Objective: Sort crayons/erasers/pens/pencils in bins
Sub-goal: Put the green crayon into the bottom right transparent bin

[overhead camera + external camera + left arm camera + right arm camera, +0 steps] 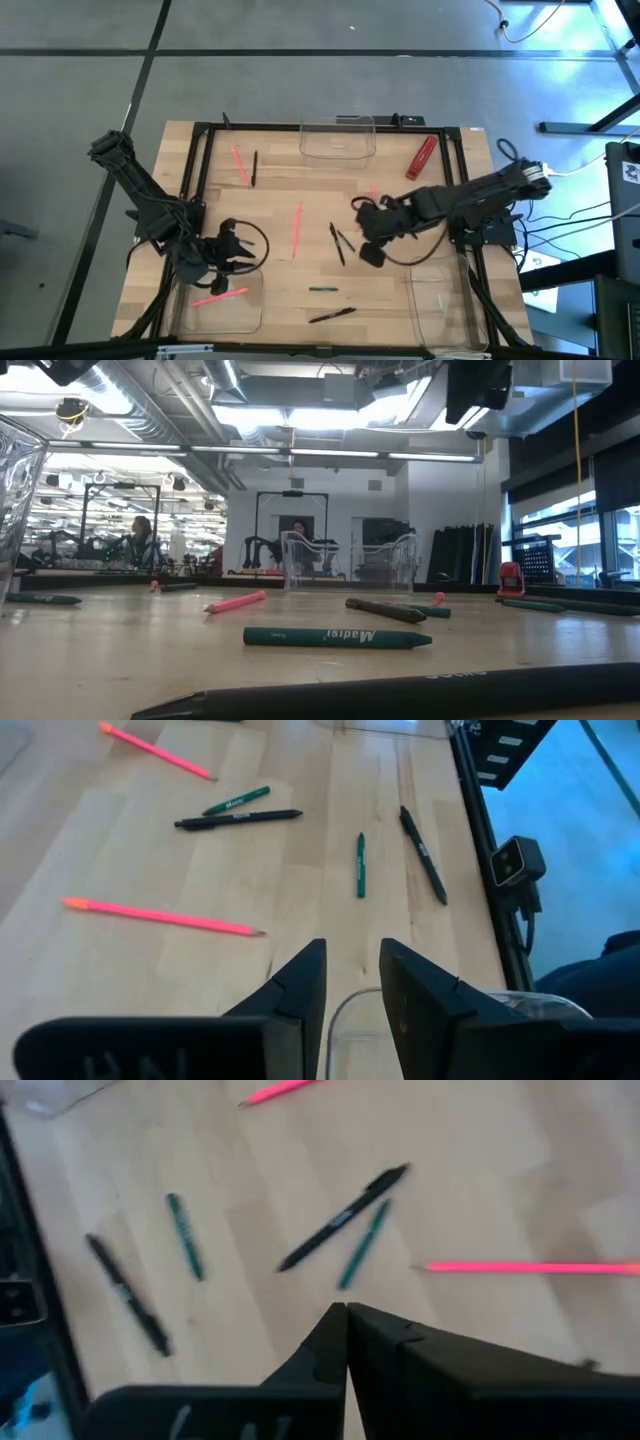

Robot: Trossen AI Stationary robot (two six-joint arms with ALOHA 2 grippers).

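Thin sticks lie loose on the wooden table: a pink one [297, 228] in the middle, a black and a green one [340, 243] crossed beside it, a green one [322, 289], a black one [332, 315], and a pink [240, 165] and a black one [254, 168] at the far left. Another pink stick [220, 296] lies in the near-left clear bin [250, 318]. My left gripper [238, 250] is open and empty over that bin's far rim [420, 1005]. My right gripper [360, 235] is shut and empty just right of the crossed pair [350, 1230].
A second clear bin [338, 150] stands at the far edge, a third [445, 300] at the near right. A chunky red block [421, 157] lies at the far right. A black frame [200, 180] runs round the table. People show in the room beyond [140, 535].
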